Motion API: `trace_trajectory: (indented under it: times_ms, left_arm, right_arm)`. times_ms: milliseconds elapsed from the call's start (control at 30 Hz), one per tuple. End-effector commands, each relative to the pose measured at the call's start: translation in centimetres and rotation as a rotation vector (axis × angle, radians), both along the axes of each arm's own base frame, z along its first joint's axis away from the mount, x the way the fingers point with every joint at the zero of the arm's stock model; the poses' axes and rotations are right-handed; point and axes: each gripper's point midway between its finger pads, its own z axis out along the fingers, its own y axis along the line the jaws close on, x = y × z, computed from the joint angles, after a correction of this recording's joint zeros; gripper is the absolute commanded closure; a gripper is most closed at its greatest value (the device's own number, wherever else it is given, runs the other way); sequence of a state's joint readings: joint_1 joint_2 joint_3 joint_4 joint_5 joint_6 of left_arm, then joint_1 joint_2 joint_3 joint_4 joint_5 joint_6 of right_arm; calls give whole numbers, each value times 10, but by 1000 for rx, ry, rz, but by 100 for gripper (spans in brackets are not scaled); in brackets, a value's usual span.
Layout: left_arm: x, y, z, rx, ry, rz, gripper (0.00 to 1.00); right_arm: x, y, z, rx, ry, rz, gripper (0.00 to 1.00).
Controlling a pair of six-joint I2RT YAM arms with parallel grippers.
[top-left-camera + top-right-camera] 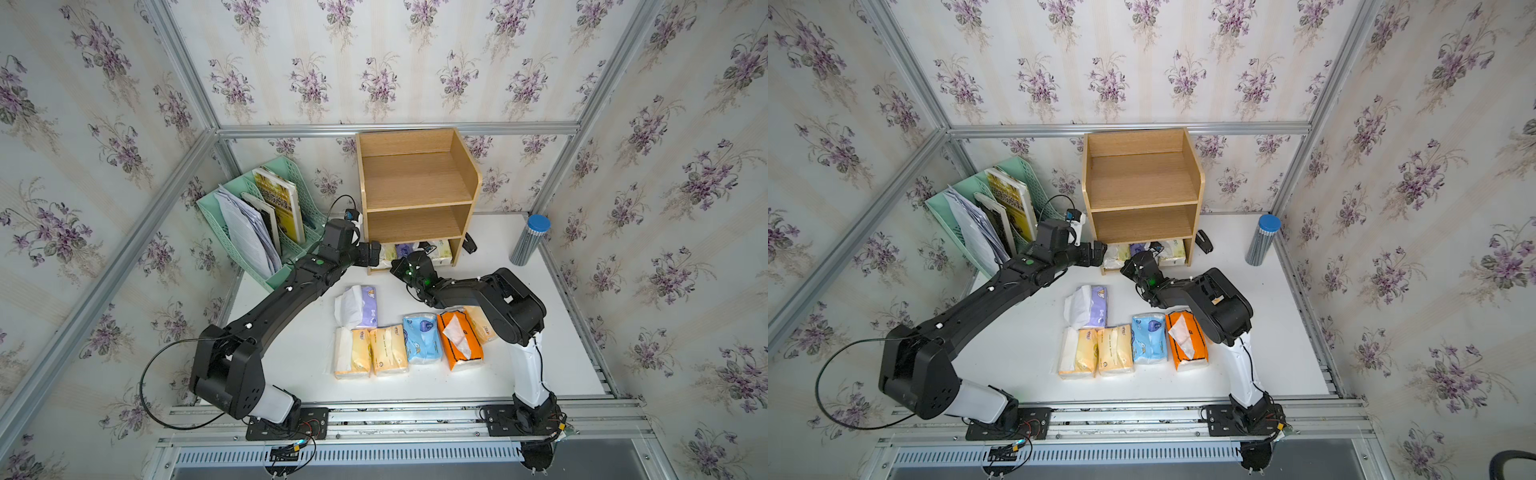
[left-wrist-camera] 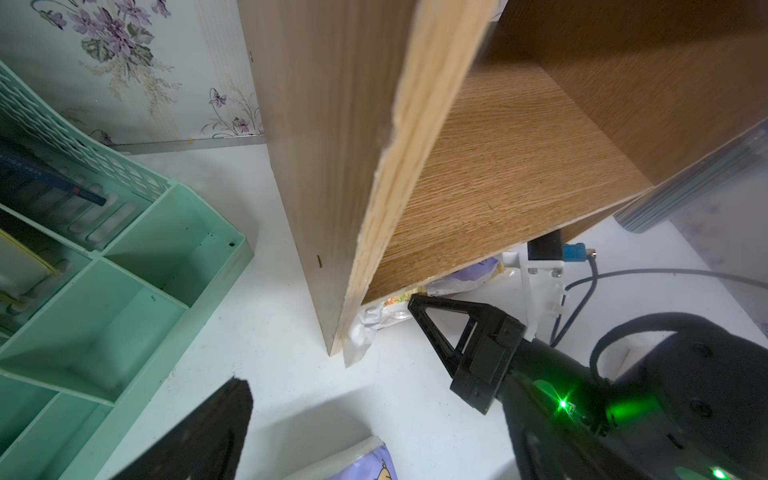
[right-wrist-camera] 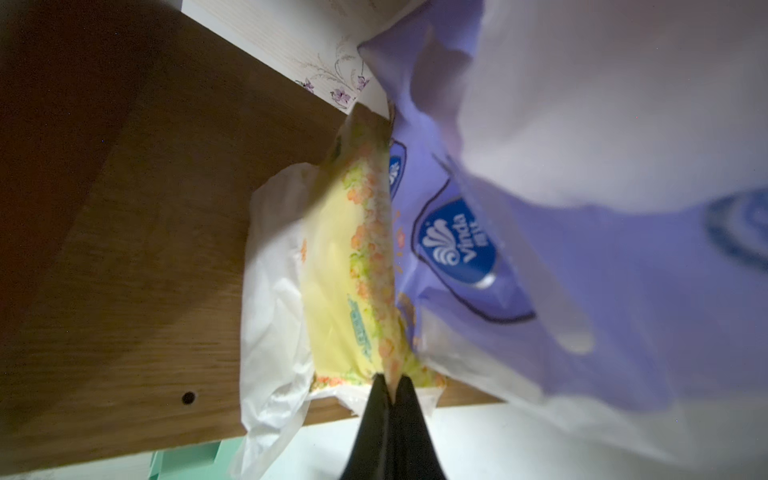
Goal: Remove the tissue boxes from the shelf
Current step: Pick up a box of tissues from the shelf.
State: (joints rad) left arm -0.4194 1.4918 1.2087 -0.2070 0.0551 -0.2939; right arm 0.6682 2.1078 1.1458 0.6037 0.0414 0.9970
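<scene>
Inside, the right gripper [image 3: 390, 384] was pinched shut on the wrapper edge of a pale yellow pack [image 3: 336, 266]. That pack lay in the bottom tier of the shelf [image 1: 415, 183], with a purple pack [image 3: 457, 249] pressed against it. The left gripper [image 1: 374, 254] hung wide open, holding nothing, just outside the shelf's front left corner. Other tissue packs [image 1: 388, 349] lay in rows on the white table [image 1: 291, 332] before the shelf, a blue pack [image 1: 422, 338] beside an orange pack [image 1: 459, 340].
</scene>
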Motion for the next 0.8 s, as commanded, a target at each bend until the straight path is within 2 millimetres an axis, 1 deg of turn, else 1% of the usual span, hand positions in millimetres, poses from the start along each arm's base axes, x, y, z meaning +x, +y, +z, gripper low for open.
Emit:
trace_trajectory:
  times_ms: [0, 100, 267, 333, 433, 567, 767]
  left_arm:
    - [0, 2, 8, 10, -7, 3, 1]
    - [0, 4, 10, 13, 1, 16, 1]
    - [-2, 5, 15, -11, -1, 32, 1]
    - [-4, 6, 18, -17, 0, 37, 1]
    - [-7, 7, 23, -23, -1, 43, 1]
    - [-13, 6, 27, -24, -5, 41, 1]
    - [-20, 0, 26, -10, -3, 45, 1]
  right_arm:
    - [-6, 4, 17, -8, -34, 39, 99]
    - [-15, 2, 23, -40, -34, 65, 100]
    - [-35, -3, 22, -59, -18, 120, 100]
    - [-47, -5, 23, -72, -10, 139, 100]
    - [-64, -16, 15, -125, 22, 147, 100]
    - [-83, -36, 8, -184, 36, 151, 100]
    - [-121, -49, 1, -247, 69, 195, 100]
